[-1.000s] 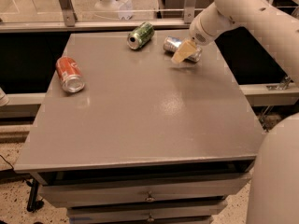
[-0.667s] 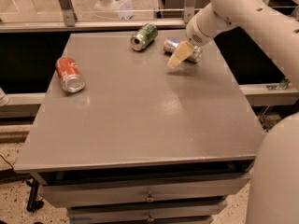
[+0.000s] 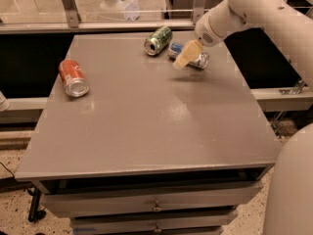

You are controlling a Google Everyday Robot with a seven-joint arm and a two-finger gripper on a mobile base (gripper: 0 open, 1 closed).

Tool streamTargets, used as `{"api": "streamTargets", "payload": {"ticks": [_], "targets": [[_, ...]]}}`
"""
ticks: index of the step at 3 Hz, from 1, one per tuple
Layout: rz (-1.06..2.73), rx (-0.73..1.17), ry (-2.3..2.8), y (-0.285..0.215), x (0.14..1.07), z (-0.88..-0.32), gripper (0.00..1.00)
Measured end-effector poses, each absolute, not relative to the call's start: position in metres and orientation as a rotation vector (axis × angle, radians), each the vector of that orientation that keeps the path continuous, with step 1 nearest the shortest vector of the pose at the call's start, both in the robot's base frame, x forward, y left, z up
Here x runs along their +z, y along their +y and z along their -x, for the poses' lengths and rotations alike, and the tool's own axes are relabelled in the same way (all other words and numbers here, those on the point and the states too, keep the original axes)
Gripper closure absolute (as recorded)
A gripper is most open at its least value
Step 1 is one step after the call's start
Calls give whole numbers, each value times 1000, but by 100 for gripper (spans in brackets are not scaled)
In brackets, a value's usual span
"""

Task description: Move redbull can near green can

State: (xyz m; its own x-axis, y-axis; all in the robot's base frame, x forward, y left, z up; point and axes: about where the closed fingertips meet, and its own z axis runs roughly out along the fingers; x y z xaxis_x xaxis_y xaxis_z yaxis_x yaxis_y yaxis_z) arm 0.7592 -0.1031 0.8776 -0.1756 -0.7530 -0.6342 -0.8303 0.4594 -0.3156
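Note:
The redbull can (image 3: 200, 61), slim, silver and blue, lies on its side at the far right of the grey table (image 3: 146, 131). My gripper (image 3: 185, 57) reaches in from the upper right and is open over the can's middle, hiding part of it. The green can (image 3: 158, 39) lies on its side just left of the redbull can, a small gap apart, with its silver top facing the front.
A red-orange can (image 3: 73, 77) lies on its side near the table's left edge. A glass rail (image 3: 122, 23) runs behind the table. My white arm (image 3: 254, 9) spans the upper right. Drawers (image 3: 156, 207) sit below the table front.
The green can has shifted right toward the redbull can, and the gap between them has shrunk. The red-orange can has stayed put.

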Motion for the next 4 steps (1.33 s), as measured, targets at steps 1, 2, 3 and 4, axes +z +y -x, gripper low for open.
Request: {"api": "streamTargets", "payload": {"ticks": [1,2,3,4], "targets": [[1242,294,1935,-121,898,-741,0],[1159,398,1935,-162,921,-709,0],[1090,443,1943,-211,932,-678,0],[1071,446,1949,-222,932,-672,0]]}}
